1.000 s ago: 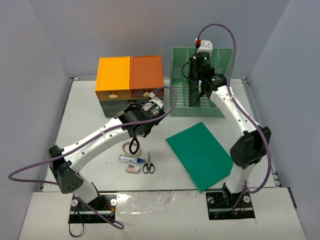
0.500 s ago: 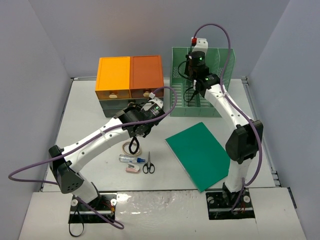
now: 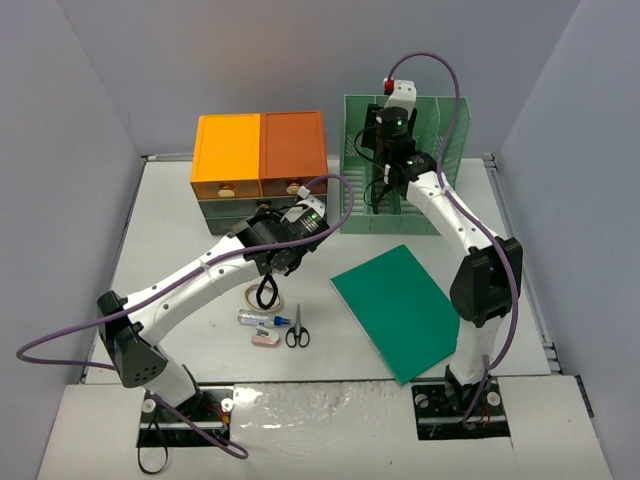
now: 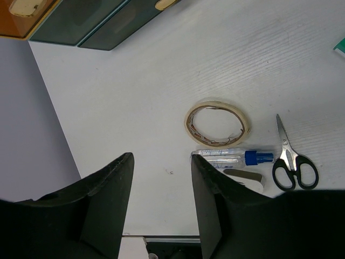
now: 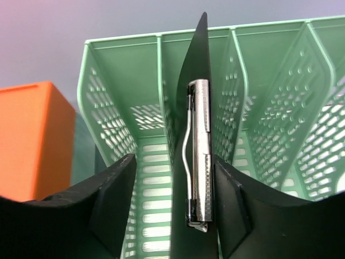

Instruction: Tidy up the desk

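**Clipboard upright in the rack, both pincers parted**

My right gripper [image 5: 173, 167] hung over the green file rack [image 5: 113, 97], in a slot toward the rack's left end. Its fingers were spread partway, and the black clipboard [image 5: 194, 59] stood upright between them, metal clip [image 5: 199, 151] toward the camera. One finger stood clear of the board. The other sat close by the clip, and I could not tell if they touched. The desk [image 4: 135, 81] ran out from under the rack toward the arm bases. Well left of the rack and nearer the bases, my left gripper [image 4: 160, 162] hovered half-wide, holding nothing. Below it lay a tape roll [image 4: 215, 103], glue bottle [image 4: 226, 156] and scissors [image 4: 285, 151]. A green folder [image 3: 400, 310] lay just in front of the rack.
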Available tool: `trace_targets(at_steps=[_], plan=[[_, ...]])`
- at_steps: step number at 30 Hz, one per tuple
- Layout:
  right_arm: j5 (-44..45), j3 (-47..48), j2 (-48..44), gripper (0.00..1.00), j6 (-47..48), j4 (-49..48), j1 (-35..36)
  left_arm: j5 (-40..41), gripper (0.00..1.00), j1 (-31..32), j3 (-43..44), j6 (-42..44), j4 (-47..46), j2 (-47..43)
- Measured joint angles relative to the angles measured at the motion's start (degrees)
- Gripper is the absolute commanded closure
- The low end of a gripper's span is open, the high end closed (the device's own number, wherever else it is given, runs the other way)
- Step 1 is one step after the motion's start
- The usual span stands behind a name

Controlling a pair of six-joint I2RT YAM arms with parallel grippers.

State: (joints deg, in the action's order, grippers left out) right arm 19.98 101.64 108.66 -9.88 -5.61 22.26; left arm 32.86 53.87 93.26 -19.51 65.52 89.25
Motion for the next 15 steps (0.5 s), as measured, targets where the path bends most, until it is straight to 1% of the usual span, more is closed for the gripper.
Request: trace_targets(at_steps=[2,8,13,15], plan=[[0.6,0.0,0.0,0.31,0.7,0.2,0.0,0.0,0.57,0.0,0.1,0.0,0.1,0.0],[2.5,0.0,0.0,0.2,2.3,0.8,0.3,0.0,0.57,0.0,0.3,0.0,0.1,0.0],[4.0,0.0,0.0,0.16,3.3,1.0,0.8,0.0,0.57,0.0,0.3,0.0,0.1,0.0],[4.6,0.1,-0.1,0.12,3.8,1.1,1.2,-0.1,0.57,0.0,0.3,0.0,0.0,0.0]])
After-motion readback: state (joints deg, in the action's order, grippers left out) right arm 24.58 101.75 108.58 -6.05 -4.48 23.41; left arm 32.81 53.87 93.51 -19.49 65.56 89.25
